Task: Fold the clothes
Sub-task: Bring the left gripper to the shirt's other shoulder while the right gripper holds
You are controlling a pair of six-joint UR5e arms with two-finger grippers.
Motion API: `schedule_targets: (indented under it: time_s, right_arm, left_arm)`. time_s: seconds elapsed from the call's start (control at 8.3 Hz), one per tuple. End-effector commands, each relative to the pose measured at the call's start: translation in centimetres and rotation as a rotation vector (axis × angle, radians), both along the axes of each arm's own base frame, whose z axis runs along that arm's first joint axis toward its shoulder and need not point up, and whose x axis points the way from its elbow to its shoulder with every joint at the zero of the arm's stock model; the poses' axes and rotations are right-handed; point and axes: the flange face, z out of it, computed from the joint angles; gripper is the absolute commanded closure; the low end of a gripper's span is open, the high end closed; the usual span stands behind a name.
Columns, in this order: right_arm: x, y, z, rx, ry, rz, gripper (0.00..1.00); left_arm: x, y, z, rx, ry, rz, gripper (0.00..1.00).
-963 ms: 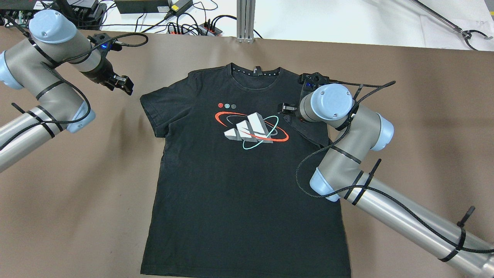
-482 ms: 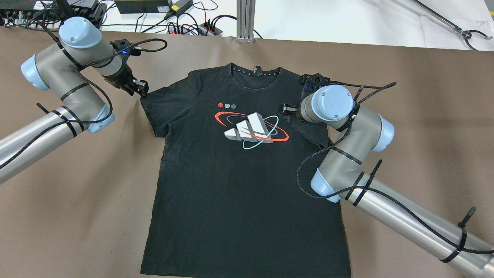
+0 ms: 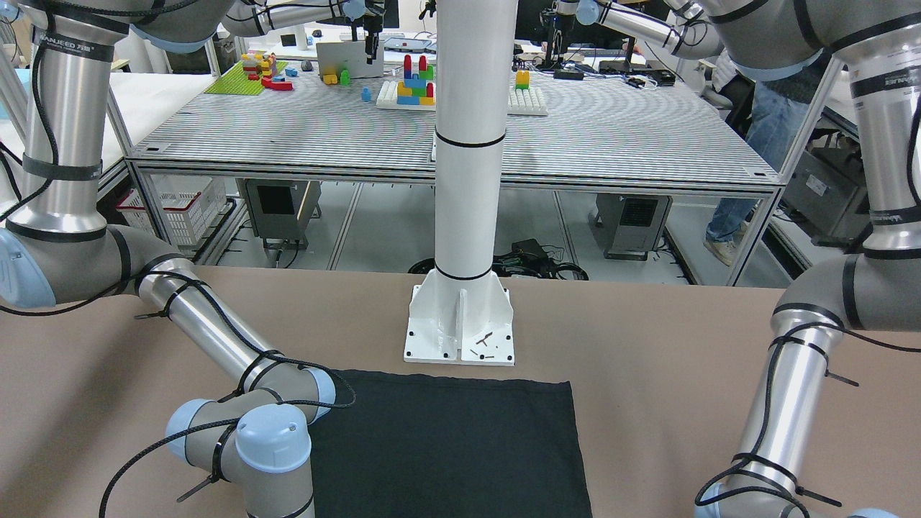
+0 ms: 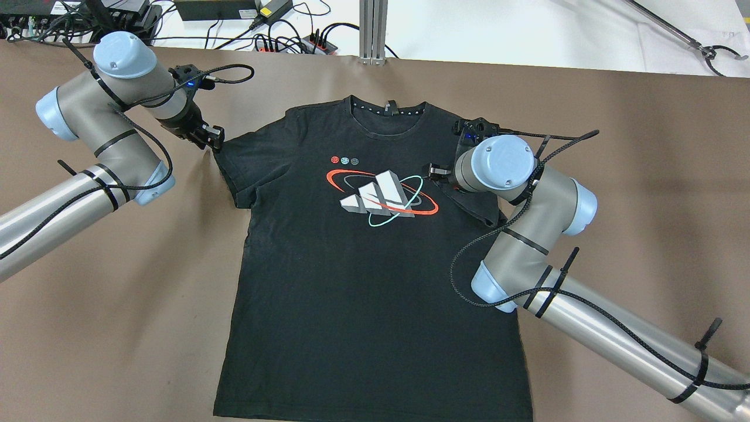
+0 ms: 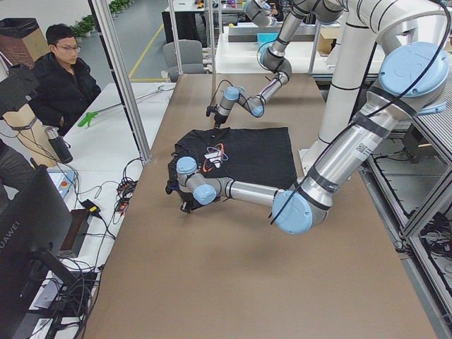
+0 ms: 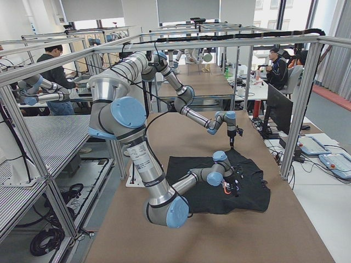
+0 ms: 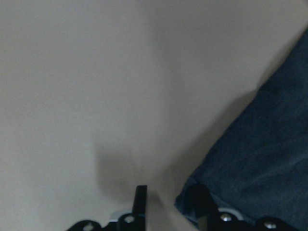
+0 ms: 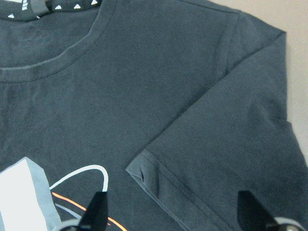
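A black T-shirt (image 4: pixel 363 275) with a red, white and teal logo lies flat, front up, on the brown table (image 4: pixel 644 176). Its right sleeve (image 8: pixel 226 144) is folded inward over the chest. My right gripper (image 4: pixel 432 171) hovers over that folded sleeve's hem, open and empty, with its jaws wide apart in the right wrist view (image 8: pixel 173 195). My left gripper (image 4: pixel 214 140) is at the top corner of the left sleeve (image 7: pixel 260 159). It is closing (image 7: pixel 168 190), with one finger over the sleeve's edge and the other over bare table.
Cables and power strips (image 4: pixel 293 41) lie beyond the table's far edge beside an aluminium post (image 4: pixel 373 29). The robot's white pedestal base (image 3: pixel 460 324) stands just behind the shirt's hem. An operator (image 5: pixel 63 70) sits beyond the table's far edge.
My left arm has swung right from over bare table to the left sleeve's corner. My right arm has barely shifted over the folded sleeve.
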Motion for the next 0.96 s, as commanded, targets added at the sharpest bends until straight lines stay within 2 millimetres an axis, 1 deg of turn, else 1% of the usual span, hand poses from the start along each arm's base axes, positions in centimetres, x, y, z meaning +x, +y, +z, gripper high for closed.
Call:
schedule_targets:
  time_s: [0.0,0.12,0.24,0.36,0.48,0.6,0.72,0.84]
  right_arm:
    - [-0.1,0.1,0.1,-0.001,0.001,-0.003,0.05]
    - [-0.1,0.1,0.0,0.000,0.000,-0.003,0.05]
    - [-0.1,0.1,0.0,0.000,0.000,-0.003,0.05]
    - [-0.1,0.1,-0.1,0.001,-0.001,-0.003,0.05]
    - [0.0,0.2,-0.5,0.005,-0.008,-0.002,0.05]
    - [0.1,0.3,-0.7,0.008,-0.011,-0.002,0.05]
    - [0.2,0.3,-0.9,0.012,-0.014,0.000,0.05]
    - [0.2,0.3,-1.0,0.013,-0.015,0.000,0.05]
  left_arm:
    - [0.7,0.2,0.2,0.003,0.005,0.005,0.63]
    - [1.0,0.4,0.0,-0.003,0.010,0.008,0.70]
    - [1.6,0.7,0.2,-0.006,0.011,0.018,0.74]
    - [1.6,0.7,0.0,-0.005,0.014,0.018,0.89]
    - [1.7,0.8,-0.6,-0.008,0.030,0.030,1.00]
    - [1.1,0.6,-2.1,-0.019,0.069,0.040,1.00]
    - [0.2,0.6,-4.8,-0.035,0.116,0.014,1.00]
    - [-0.3,1.5,-7.3,-0.039,0.158,0.000,1.00]
